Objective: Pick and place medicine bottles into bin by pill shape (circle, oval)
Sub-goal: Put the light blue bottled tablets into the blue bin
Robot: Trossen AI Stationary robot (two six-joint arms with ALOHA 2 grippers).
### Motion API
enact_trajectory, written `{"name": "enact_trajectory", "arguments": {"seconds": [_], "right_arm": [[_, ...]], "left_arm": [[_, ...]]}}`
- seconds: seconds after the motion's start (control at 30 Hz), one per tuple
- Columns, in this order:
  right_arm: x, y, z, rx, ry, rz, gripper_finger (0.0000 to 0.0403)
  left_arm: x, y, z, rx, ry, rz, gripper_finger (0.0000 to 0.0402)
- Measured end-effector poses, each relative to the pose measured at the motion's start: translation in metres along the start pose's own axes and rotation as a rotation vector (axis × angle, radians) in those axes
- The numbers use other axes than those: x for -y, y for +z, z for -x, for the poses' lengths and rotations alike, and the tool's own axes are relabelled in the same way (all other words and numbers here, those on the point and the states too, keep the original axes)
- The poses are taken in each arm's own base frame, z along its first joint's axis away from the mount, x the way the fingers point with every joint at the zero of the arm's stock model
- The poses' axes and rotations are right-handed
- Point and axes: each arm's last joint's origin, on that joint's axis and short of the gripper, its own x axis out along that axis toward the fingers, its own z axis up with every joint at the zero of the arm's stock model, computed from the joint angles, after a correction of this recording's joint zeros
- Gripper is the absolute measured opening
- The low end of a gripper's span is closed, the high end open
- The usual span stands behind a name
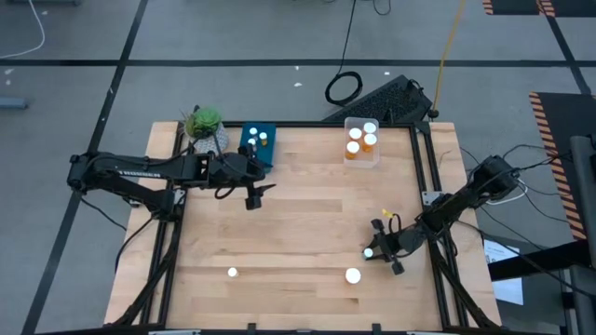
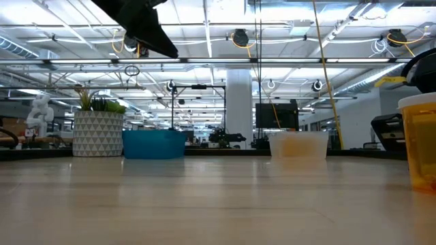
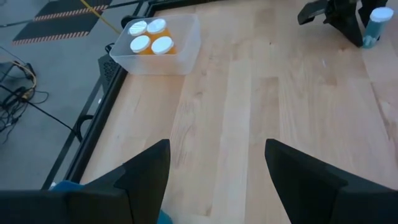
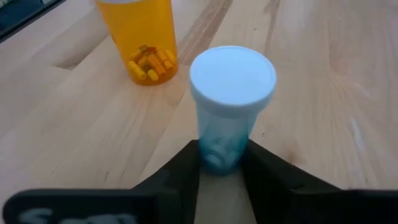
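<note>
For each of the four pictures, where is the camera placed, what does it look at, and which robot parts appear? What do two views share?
High: overhead, straight down on the table; both arms show.
Low: table height, facing blue bin and clear bin; an arm overhead.
Left wrist: past open left gripper toward the clear bin.
Right wrist: right gripper shut on pale bottle, beside orange bottle.
Shared: left wrist and high views both show the right gripper holding that bottle.
</note>
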Motion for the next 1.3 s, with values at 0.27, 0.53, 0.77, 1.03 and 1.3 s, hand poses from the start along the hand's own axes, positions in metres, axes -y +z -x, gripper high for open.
{"name": "enact_trajectory", "arguments": {"seconds": [0.27, 0.53, 0.77, 1.03, 1.3], "right_arm": [[0.003, 0.008, -0.003, 0.046, -0.033, -0.049, 0.0093], [0.016, 0.034, -0.018, 0.100, -0.115, -0.118, 0.0097], [0.040, 0.068, -0.037, 0.021, -0.194, -0.232, 0.0097], [0.071, 0.118, -0.046, -0.100, -0.325, -0.302, 0.0098], [0.095, 0.139, -0.043, -0.046, -0.385, -0.349, 0.0098]], "left_arm": [[0.000, 0.004, 0.000, 0.040, 0.004, 0.074, 0.0266], [0.009, 0.007, -0.012, 0.064, -0.033, 0.067, 0.0266], [0.020, 0.012, -0.026, 0.110, -0.140, 0.056, 0.0266], [0.032, 0.009, -0.037, 0.096, -0.252, 0.035, 0.0271], [0.048, 0.006, -0.063, 0.100, -0.337, 0.019, 0.0329]]}}
